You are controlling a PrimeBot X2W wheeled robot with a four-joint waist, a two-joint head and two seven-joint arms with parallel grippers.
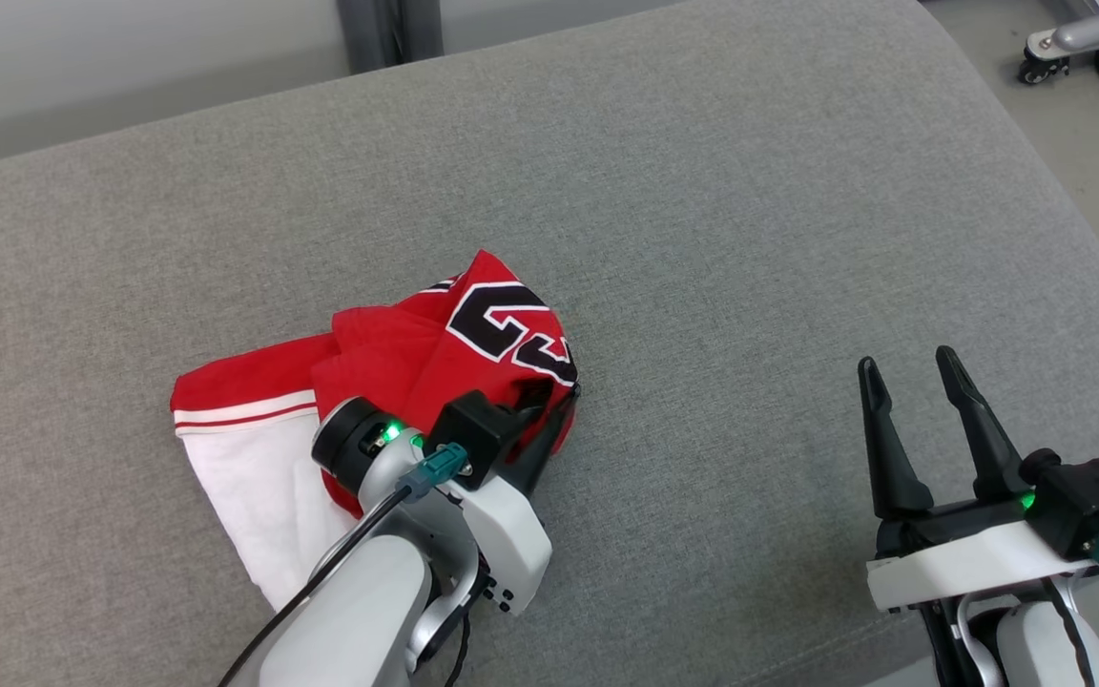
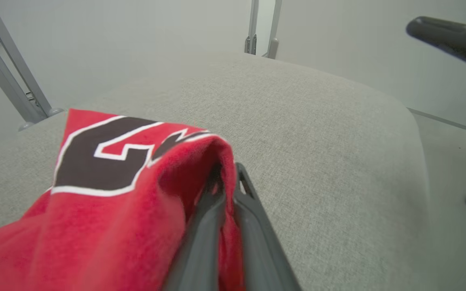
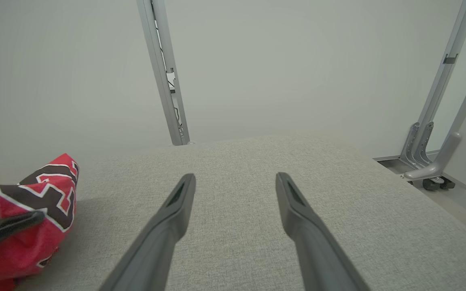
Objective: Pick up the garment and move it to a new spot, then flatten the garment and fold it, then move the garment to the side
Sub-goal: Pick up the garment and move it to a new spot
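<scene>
Red jersey garment (image 1: 416, 348) with black, white-edged numerals and a white panel is seen bunched on the grey woven cushion (image 1: 721, 191), left of centre in the head view. A fold at its right edge is pinched by the left gripper (image 1: 549, 410), whose long dark fingers are clamped tight on the cloth, and this is confirmed in the left wrist view. Well apart to the right, the right gripper (image 1: 906, 363) is held over the cushion, fingers spread wide.

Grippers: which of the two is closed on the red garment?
The left gripper; it pinches a fold of the garment. The right gripper stands open over the cushion.
</scene>
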